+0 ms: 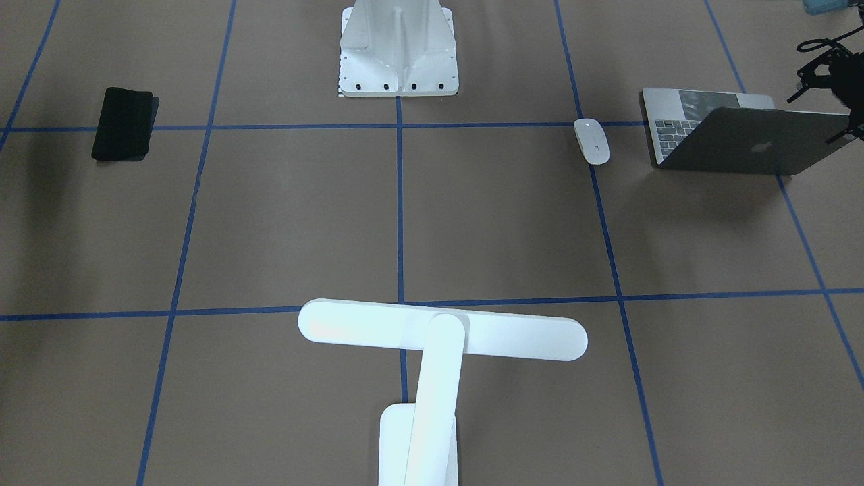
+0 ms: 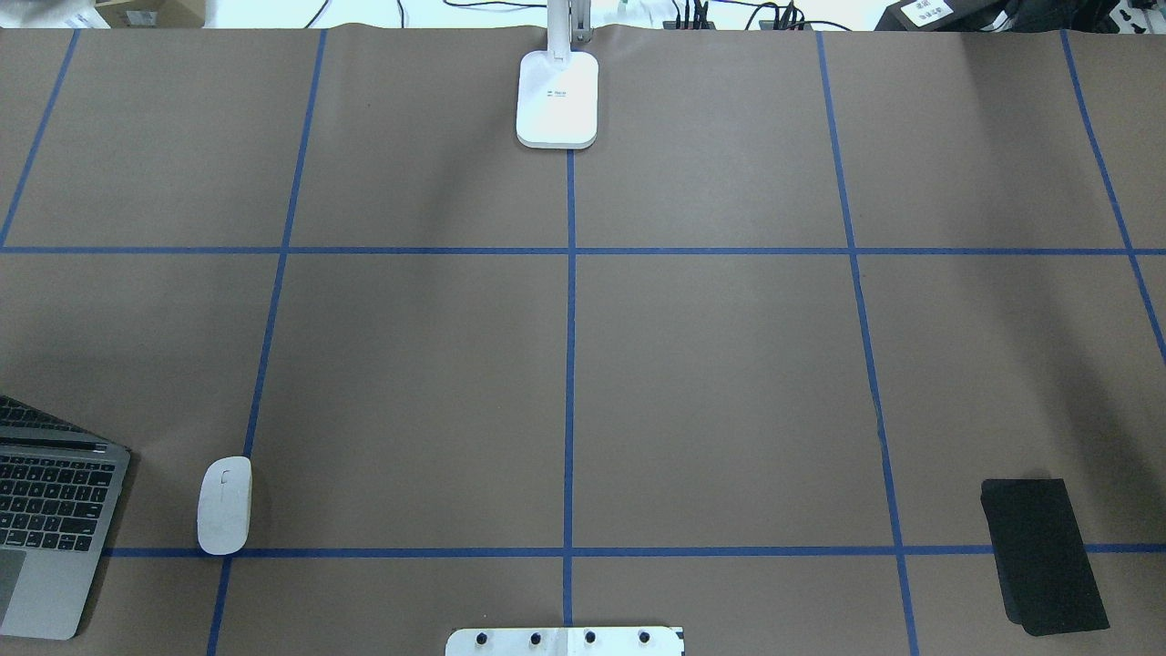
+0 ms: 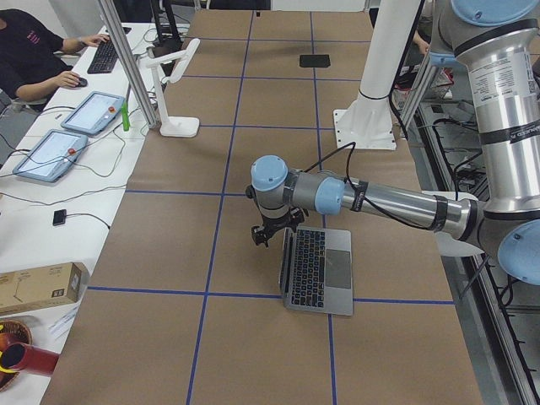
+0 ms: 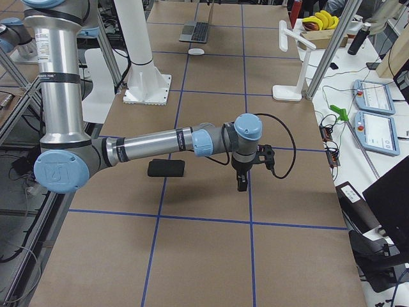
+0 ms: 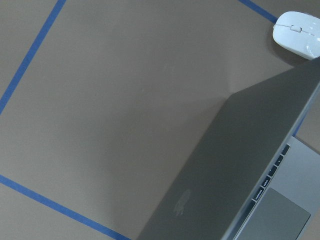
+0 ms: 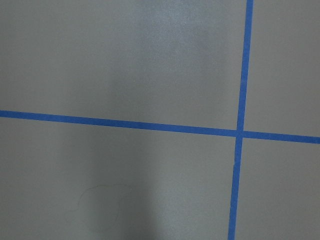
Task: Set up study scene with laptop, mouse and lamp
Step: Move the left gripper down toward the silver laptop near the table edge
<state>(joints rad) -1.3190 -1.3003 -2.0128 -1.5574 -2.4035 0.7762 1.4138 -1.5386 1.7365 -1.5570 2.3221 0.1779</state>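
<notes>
My left claw (image 1: 844,111), width I cannot tell, is at the half-open laptop (image 1: 749,142)'s lid; nearby mouse (image 1: 591,140), distant lamp (image 1: 442,331) unplaced.

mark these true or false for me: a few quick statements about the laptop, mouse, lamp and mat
The laptop has its lid raised. True.
The mouse sits on the black mat. False: it lies on the bare table beside the laptop; the mat is at the other end.
The lamp lies flat on its side. False: it stands upright on its base.
The mouse and laptop are apart. True.
</notes>
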